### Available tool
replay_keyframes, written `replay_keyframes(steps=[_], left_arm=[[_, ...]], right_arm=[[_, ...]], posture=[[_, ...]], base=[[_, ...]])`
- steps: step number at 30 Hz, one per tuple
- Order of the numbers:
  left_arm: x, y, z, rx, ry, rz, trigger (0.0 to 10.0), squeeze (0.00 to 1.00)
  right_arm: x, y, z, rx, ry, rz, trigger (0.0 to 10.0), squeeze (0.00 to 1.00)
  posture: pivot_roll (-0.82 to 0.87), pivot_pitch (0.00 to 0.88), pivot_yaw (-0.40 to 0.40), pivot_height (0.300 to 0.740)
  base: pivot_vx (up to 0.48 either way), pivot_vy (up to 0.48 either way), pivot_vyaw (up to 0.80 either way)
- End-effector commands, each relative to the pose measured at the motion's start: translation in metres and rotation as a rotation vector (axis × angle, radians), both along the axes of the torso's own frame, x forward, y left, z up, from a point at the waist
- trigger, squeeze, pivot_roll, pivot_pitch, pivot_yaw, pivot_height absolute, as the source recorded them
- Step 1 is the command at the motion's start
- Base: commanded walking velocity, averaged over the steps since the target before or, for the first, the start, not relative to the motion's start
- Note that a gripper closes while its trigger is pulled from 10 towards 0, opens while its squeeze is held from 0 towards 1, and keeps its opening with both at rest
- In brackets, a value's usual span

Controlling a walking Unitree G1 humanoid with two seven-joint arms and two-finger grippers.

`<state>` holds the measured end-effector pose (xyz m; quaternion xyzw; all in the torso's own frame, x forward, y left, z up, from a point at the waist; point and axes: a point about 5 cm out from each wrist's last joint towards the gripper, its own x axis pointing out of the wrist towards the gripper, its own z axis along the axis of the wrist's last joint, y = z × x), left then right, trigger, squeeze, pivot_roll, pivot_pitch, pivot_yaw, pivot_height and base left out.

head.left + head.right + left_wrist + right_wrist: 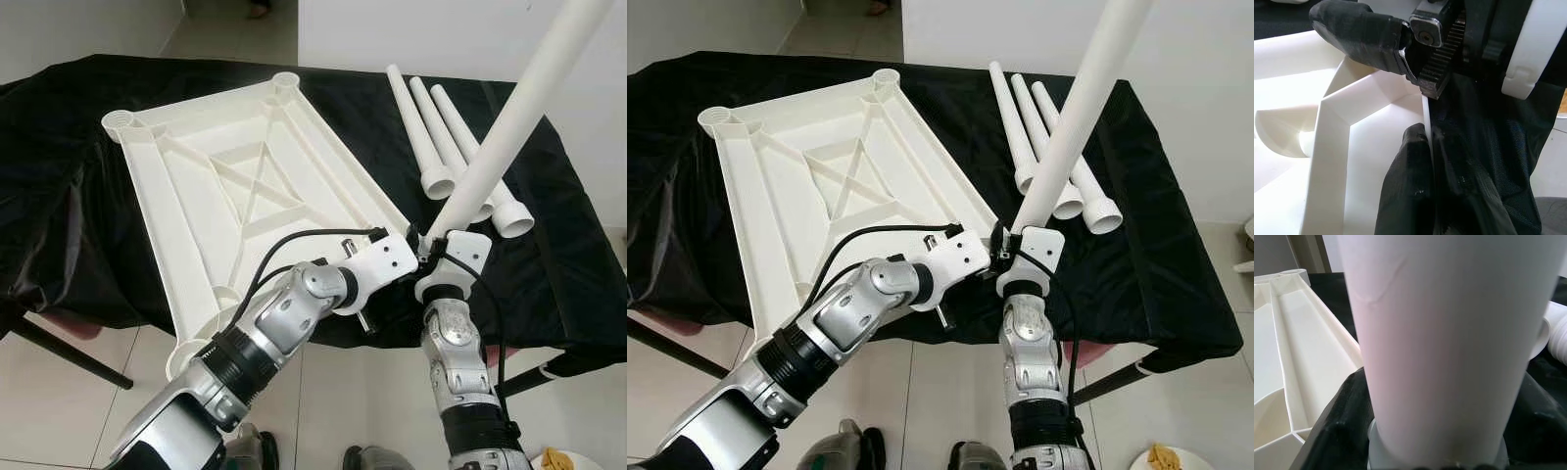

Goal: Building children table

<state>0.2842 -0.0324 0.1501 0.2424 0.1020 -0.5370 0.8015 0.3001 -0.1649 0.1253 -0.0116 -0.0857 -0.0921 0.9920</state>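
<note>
Your white tabletop [235, 186] lies upside down on the black-draped bench [549, 255], reaching from the far edge to overhang the near edge. Your left gripper [1418, 105] is clamped on the tabletop's rim at its near right corner. Your right gripper [441, 240] grips a white leg [509, 127], held tilted up just beside that corner. Three spare legs [446, 137] lie toward the bench's far right, with bare cloth around them.

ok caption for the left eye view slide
Right hand holds a white table leg upright at the upturned tabletop corner; left hand grips its rim.
</note>
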Motion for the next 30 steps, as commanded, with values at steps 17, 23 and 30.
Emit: replay_keyframes(steps=[17,23,30], left_arm=[[-0.013,-0.008,-0.005,0.013,0.031,-0.109,10.0,0.00],[-0.013,-0.008,-0.005,0.013,0.028,-0.107,10.0,0.00],[-0.013,-0.008,-0.005,0.015,0.026,-0.107,10.0,0.00]], right_arm=[[-0.008,-0.034,-0.002,-0.022,0.014,-0.021,10.0,1.00],[-0.006,-0.034,-0.003,-0.061,0.036,0.231,10.0,0.00],[-0.009,-0.041,-0.010,-0.104,0.105,0.486,10.0,0.00]], posture=[[-0.06,0.072,0.021,0.740],[-0.06,0.064,0.016,0.740],[-0.06,0.055,0.013,0.740]], base=[[0.000,0.000,0.00],[0.000,0.000,0.00],[0.000,0.000,0.00]])
